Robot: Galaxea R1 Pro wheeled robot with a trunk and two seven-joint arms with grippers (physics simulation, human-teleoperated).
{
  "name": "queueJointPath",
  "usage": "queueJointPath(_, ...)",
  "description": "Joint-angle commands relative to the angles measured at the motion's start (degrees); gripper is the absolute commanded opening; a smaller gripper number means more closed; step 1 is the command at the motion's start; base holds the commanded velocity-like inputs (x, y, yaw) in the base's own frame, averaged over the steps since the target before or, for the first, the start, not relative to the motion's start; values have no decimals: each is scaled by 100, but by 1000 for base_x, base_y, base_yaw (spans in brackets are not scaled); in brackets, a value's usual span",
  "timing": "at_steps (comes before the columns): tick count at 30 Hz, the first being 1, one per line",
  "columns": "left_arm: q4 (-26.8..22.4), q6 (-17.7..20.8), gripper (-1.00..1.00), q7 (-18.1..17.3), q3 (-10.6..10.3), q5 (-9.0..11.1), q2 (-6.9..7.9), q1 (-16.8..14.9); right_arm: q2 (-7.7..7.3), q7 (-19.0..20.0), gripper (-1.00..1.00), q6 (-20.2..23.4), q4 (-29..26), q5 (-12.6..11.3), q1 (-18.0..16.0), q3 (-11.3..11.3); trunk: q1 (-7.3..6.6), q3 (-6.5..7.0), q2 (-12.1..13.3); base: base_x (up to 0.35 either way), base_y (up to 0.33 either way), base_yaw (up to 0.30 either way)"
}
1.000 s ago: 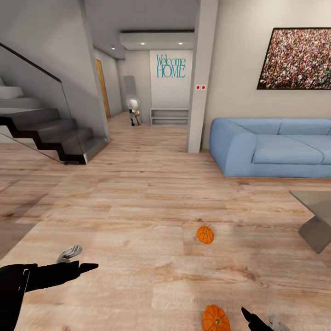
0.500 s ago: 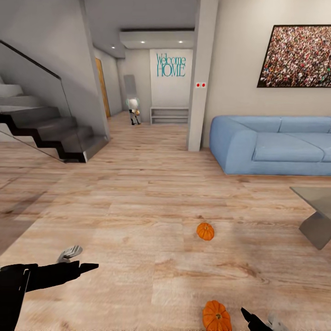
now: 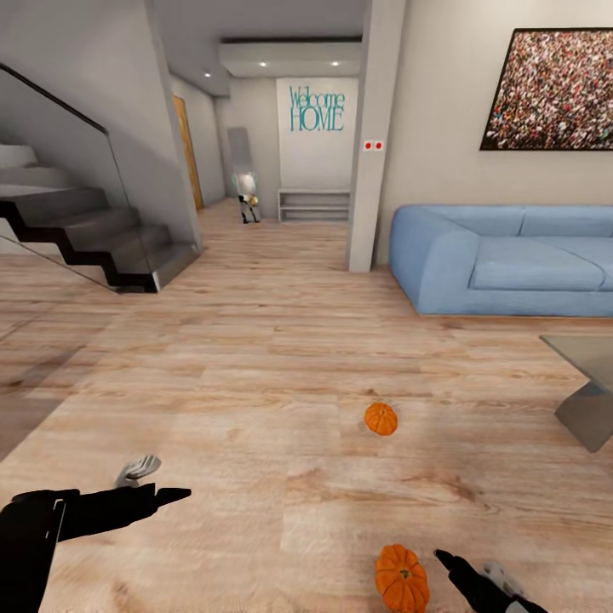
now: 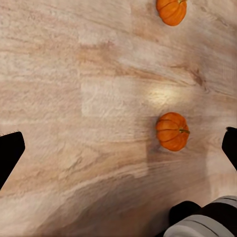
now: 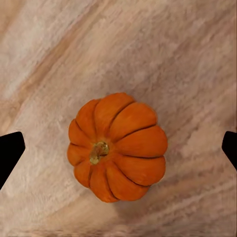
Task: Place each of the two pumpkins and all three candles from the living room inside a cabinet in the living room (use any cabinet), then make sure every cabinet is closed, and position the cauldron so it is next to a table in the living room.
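The room is bright and evenly lit. Small round ceiling lights [image 3: 262, 64] glow far back. The pale wooden plank floor [image 3: 255, 383] shows soft grey shadows and one shiny spot. Pictures look slightly soft.

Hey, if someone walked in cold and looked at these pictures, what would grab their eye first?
Probably the two orange pumpkins on the pale wooden floor: the near pumpkin sits right beside the right claw, and the far pumpkin lies farther out toward the grey table. Next would be the big blue sofa against the right wall under a crowd picture, and the teal "Welcome HOME" lettering down the hallway.
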Motion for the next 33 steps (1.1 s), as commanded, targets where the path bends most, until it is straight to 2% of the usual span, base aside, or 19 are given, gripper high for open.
queueJointPath(1, 0, 3, 100, 0, 1, 0, -5, 0, 3, -14, 100, 141, -2, -1, -39, -6, 2, -23, -2, 0, 0, 0)
queueJointPath(4, 2, 11, 100, -6, 1, 3, -11, 0, 32, -39, 100, 319, -5, -12, -89, -18, 10, -90, -6, 0, 0, 0)
queueJointPath(9, 0, 22, 100, -27, 1, 39, -29, 0, 49, -51, 100, 374, -6, -38, -105, -68, 23, -200, -12, 0, 0, 0)
queueJointPath(13, 3, 11, 100, -9, -7, 8, -144, 0, 26, -55, 100, 377, -7, -42, -106, -105, 33, -289, -18, 0, 0, 0)
queueJointPath(17, -3, 15, 100, -8, -225, 50, -175, -1, 31, -56, 100, 362, -7, -39, -107, -131, 44, -378, -23, 0, 0, 0)
queueJointPath(22, -4, 16, 100, -9, -290, 59, -176, 0, 41, -49, 100, 367, -7, -40, -107, -137, 56, -488, -30, 0, 0, 0)
queueJointPath(33, -14, 16, 100, -23, -281, 77, -131, 0, 41, -25, 100, 363, -7, -34, -107, -138, 85, -732, -45, 0, 0, 0)
